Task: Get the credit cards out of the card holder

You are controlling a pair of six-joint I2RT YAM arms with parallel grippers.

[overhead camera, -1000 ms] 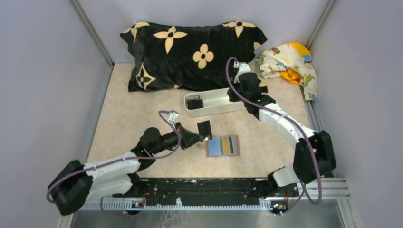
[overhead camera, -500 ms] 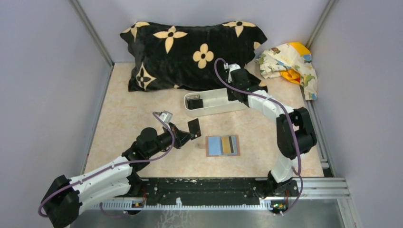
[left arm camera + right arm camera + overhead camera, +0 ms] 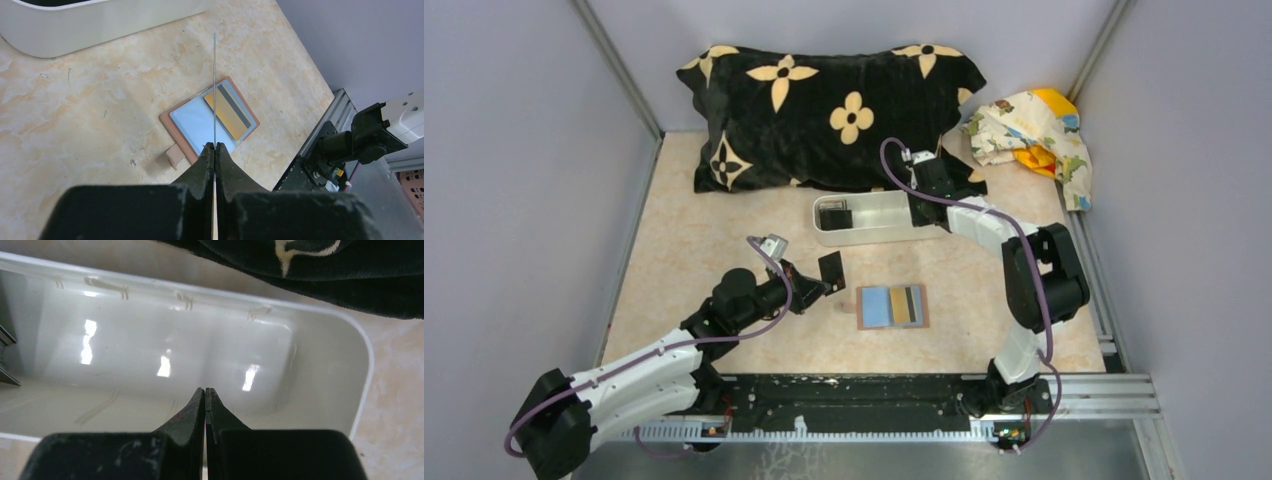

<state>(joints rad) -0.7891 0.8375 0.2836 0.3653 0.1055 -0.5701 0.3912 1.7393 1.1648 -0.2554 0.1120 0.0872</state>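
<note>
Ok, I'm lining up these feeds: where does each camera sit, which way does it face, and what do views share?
Top external: above and behind the robot, facing down at the table; both arms show.
Left wrist: on the left arm, along its shut jaws pinching a dark credit card edge-on, down at the card holder.
Right wrist: on the right arm, past its shut jaws into the white tray, pillow beyond.
Shared: card holder in top and left wrist; tray in all three.

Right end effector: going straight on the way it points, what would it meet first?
Probably the white tray: the shut right end effector points into it, toward its inner floor and far wall; depth is unclear.
</note>
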